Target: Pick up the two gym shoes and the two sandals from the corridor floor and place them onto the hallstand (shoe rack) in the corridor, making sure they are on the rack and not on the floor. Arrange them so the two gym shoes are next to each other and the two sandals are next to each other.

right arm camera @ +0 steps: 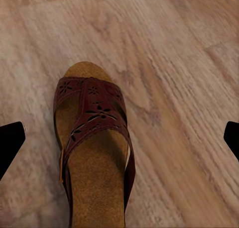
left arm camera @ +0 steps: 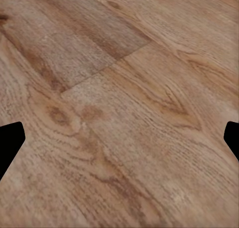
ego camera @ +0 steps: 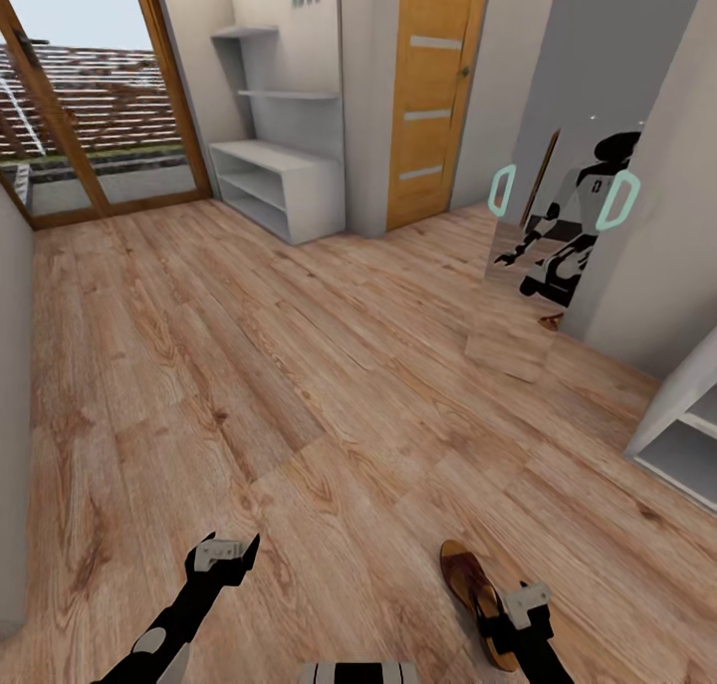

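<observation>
Right wrist view shows one sandal [right arm camera: 92,153] lying flat on the corridor floor [right arm camera: 184,88], footbed up, its patterned strap crossing the front half and the cork-coloured footbed exposed behind it. The dark tips of the right gripper's fingers [right arm camera: 11,141] sit at opposite edges of the picture, wide apart and holding nothing; the sandal lies off-centre between them, nearer one tip than the other.

In the head view the right gripper [ego camera: 525,609] hangs over the heel end of the same sandal [ego camera: 476,589], low and near the robot's base. The left gripper [ego camera: 224,553] hovers above bare planks, well apart from the sandal; its fingers [left arm camera: 10,138] are likewise spread and empty. The hallstand [ego camera: 274,181] stands against the far wall beside the glazed door, well away from the sandal, with its top and shelves unoccupied as far as can be seen. A mirror panel [ego camera: 558,226] on the right wall reflects the robot.

The step in hand appears to be the pick-up of this sandal with the right arm. Recommended procedure:

1. Shift the gripper sideways until the sandal is centred between the fingers.
2. Align the fingers across the narrow width of the sole, at or just behind the strap.
3. Descend until the tips bracket the sole edges without pressing on the floor.
4. Close firmly; a thin sole may slip from a shallow grip.
5. Lift straight up before travelling to the hallstand.
</observation>
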